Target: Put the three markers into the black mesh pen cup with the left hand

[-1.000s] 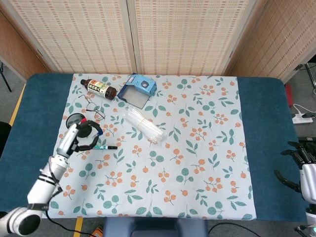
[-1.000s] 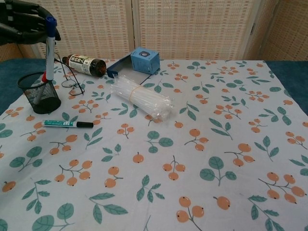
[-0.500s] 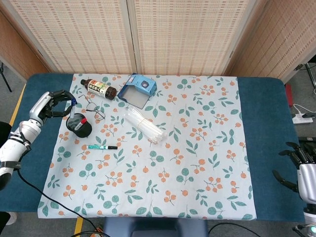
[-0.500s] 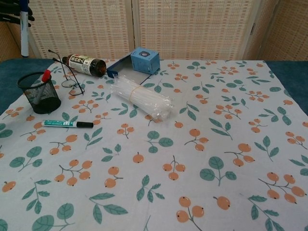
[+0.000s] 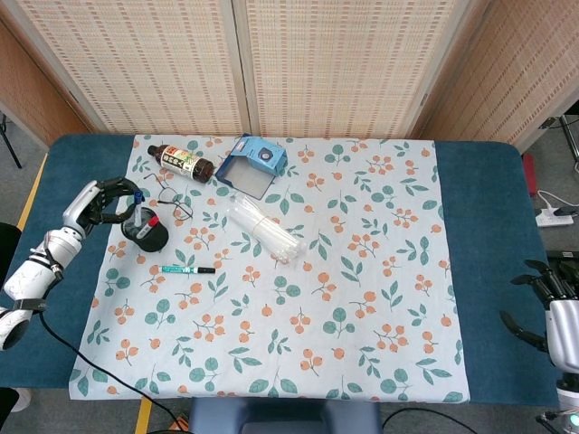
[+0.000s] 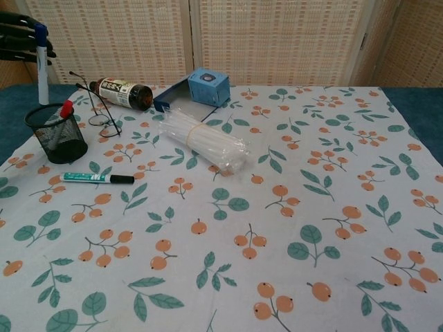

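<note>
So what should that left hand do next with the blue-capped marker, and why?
Probably lower it into the black mesh pen cup. The left hand holds the blue-capped marker upright, tip just above the cup's rim, where a red-capped marker already stands.

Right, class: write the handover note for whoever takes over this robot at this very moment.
Left hand: holds a blue-capped marker upright, above and just left of the black mesh pen cup; not in yet.
Right hand: open, holds nothing, at the table's far right edge.
Done: red-capped marker stands in the cup.
Left: lower the held marker into the cup, then fetch the green marker lying flat on the cloth just in front of the cup and add it too.
</note>
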Controlling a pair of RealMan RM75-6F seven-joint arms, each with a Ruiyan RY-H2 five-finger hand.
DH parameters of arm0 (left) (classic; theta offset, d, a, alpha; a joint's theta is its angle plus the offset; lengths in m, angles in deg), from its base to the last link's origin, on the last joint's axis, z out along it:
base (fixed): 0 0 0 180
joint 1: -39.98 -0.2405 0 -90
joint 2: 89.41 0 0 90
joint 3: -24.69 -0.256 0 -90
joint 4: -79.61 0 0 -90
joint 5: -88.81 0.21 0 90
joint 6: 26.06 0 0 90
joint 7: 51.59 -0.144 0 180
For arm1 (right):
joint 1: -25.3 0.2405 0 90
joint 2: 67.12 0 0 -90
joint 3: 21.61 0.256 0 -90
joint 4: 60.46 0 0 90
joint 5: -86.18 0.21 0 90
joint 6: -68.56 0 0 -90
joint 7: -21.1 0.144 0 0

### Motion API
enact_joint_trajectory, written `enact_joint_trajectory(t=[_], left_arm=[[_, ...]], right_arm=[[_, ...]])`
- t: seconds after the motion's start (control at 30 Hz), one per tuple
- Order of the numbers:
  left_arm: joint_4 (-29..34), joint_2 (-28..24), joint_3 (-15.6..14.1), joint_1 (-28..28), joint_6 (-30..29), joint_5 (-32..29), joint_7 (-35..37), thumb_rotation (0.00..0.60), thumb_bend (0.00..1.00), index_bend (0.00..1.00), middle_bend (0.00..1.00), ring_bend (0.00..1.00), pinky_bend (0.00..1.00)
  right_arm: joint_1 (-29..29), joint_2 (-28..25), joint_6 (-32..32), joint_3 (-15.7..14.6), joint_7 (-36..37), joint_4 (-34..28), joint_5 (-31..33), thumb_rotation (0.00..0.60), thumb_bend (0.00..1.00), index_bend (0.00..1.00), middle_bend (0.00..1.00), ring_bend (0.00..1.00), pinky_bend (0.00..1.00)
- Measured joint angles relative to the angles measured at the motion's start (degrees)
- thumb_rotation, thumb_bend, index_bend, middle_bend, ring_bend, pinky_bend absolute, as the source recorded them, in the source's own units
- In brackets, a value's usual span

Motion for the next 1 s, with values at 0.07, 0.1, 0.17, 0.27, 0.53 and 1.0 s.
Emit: enact_joint_trajectory(t=[0.07,0.1,0.17,0.27,0.53,1.0], left_arm=[[-2.2,1.0,-1.6,0.8,-1.1,0.6,2.2,0.600,0.43,0.59,0.73,0.27,0.17],[-3.1,1.5,-2.3,1.1,-1.6,0.8,3.0,0.600,0.43,0.59,0.73,0.27,0.17],[-5.2,2.4,-3.8,1.8,-2.4,1.2,4.8,0.600,0.43,0.59,0.73,0.27,0.17],[-7.7,3.5,-5.9,2.7,-3.5,1.8,7.5,0.600,0.43,0.59,0.73,0.26,0.17],[-13.0,6.5,-11.1,4.4,-5.8,3.1,13.1,0.600,0.43,0.57,0.56,0.21,0.16],[-19.4,9.4,-18.7,7.0,-9.5,6.3,18.2,0.600,0.43,0.32,0.10,0.01,0.09]], right_arm=[[0.0,0.0,0.1,0.0,-0.1,0.0,0.1,0.600,0.10,0.41,0.22,0.33,0.16],[0.0,0.1,0.2,0.0,-0.1,0.0,0.2,0.600,0.10,0.41,0.22,0.33,0.16],[0.1,0.2,0.3,0.0,-0.3,0.1,0.3,0.600,0.10,0.41,0.22,0.33,0.16],[0.1,0.3,0.4,0.1,-0.8,0.1,0.5,0.600,0.10,0.41,0.22,0.33,0.16],[0.3,0.5,0.8,0.0,-1.1,0.1,0.6,0.600,0.10,0.41,0.22,0.33,0.16],[0.3,0.4,1.0,-0.2,-1.0,-0.1,0.3,0.600,0.10,0.41,0.23,0.33,0.16]])
